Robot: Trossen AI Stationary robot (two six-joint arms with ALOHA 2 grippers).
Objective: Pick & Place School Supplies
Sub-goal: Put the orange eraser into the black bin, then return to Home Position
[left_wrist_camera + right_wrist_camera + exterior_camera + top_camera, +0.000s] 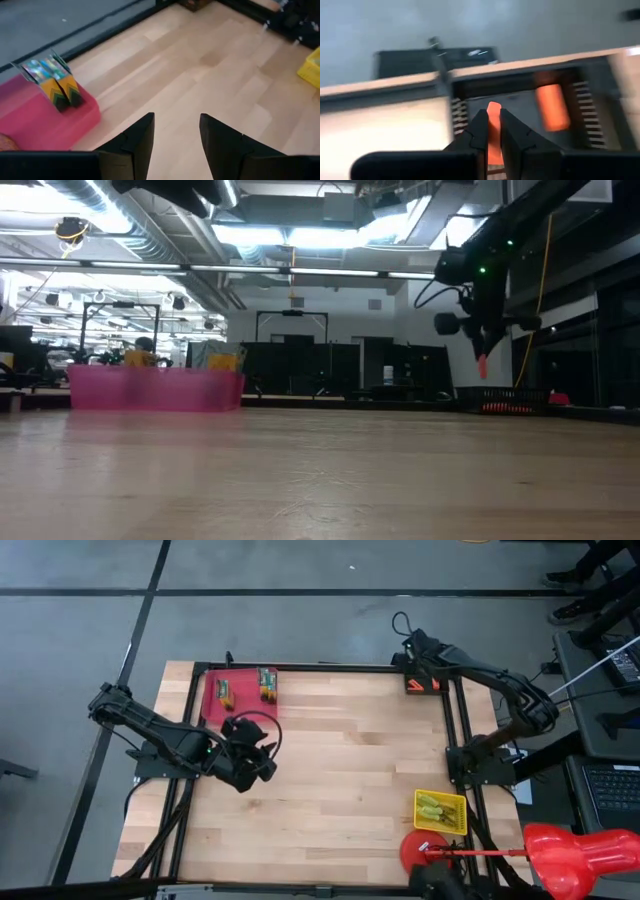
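- The right gripper [491, 131] is clamped on an orange piece [493, 130] above the table's [340, 760] far right corner.
- The left gripper [176, 131] hangs unclenched beside the pink tray [212, 700], which holds the crayon box [61, 87].

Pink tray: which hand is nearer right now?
Left. The left hand hovers just in front of the pink tray, fingers open and empty. The right hand is across the table at the far right corner, pinching an orange piece.

pink tray [215, 700], green-and-yellow zigzag crayon box [62, 89], yellow mesh basket [441, 812], orange piece [493, 131], pale wood table [340, 770]
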